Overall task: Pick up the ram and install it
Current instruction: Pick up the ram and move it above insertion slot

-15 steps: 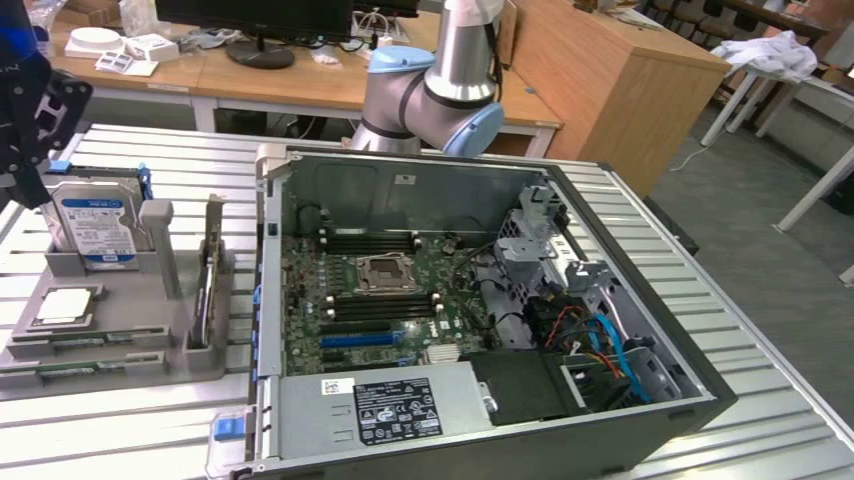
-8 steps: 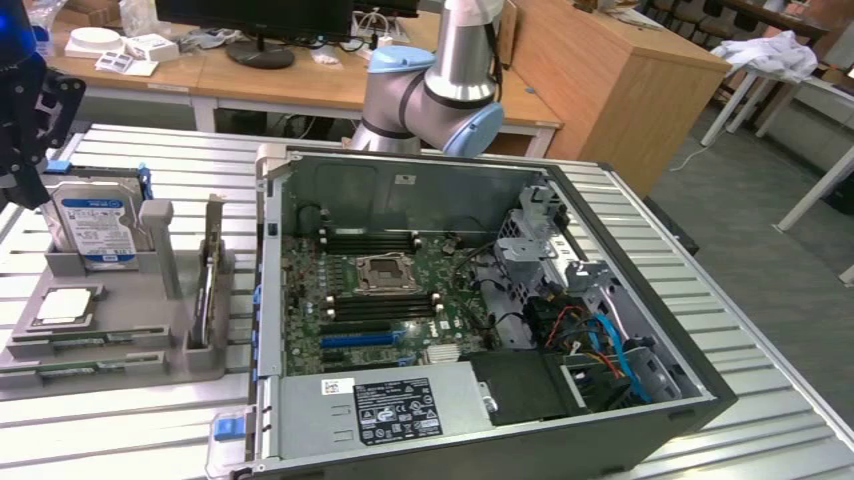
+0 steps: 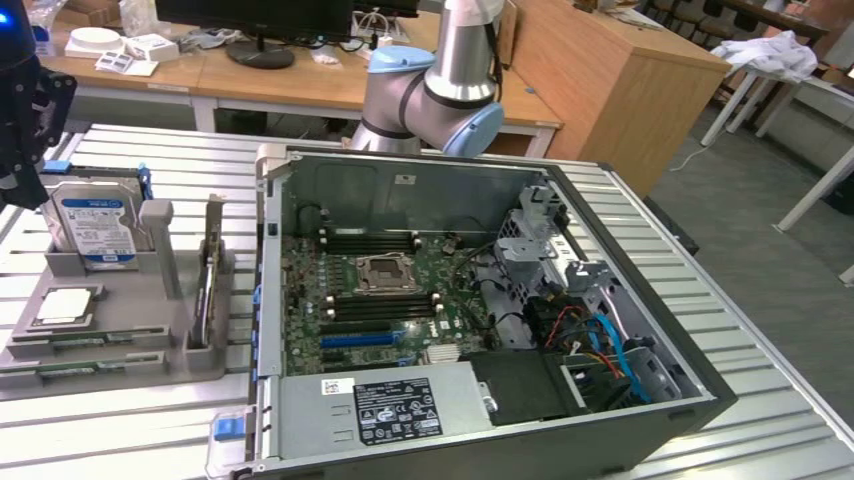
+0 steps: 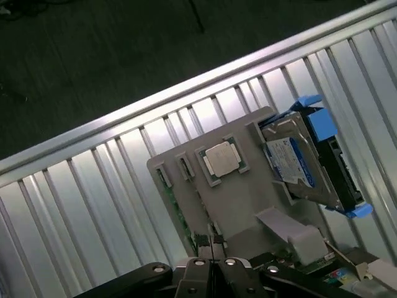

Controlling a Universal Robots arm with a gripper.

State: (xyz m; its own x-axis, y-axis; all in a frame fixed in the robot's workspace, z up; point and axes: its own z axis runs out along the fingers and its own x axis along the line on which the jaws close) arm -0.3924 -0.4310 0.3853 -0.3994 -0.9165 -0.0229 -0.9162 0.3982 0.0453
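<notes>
**Scene at the parts fixture.** I see the gripper (image 4: 211, 245) in the wrist view, poised over the near edge of the grey parts fixture (image 4: 239, 198). Its two fingers (image 4: 197, 266) are pressed together with nothing between them. It holds nothing, and the tips do not touch the fixture.

The ram (image 4: 164, 176) sits in a narrow slot at the fixture's edge, just beside the fingertips. It shows as a slim green strip seated edge-up, and a second such strip fills the neighbouring slot. In the exterior view the ram (image 3: 80, 346) lies along the fixture's (image 3: 160, 330) near end, below the CPU (image 3: 67, 305).

The CPU (image 4: 222, 158) rests flat in a square recess, silver lid up. The hard drive (image 4: 298, 162) stands on edge in its cradle beyond the CPU, its blue-white label facing out and blue clips at its ends. In the exterior view the hard drive (image 3: 94, 228) occupies the fixture's far end. A dark expansion card (image 3: 211, 285) stands upright along the side nearest the computer case (image 3: 694, 390).

The case lies open on the slatted metal table (image 3: 787, 350), to the exterior view's right of the fixture. Its motherboard (image 3: 387, 300) is exposed, with the CPU socket (image 3: 383, 270) between rows of memory slots. The arm's grey elbow joint (image 3: 434, 95) rises behind the case. The dark wrist housing (image 3: 24, 120) hangs at the exterior view's left edge, above the hard drive.
</notes>
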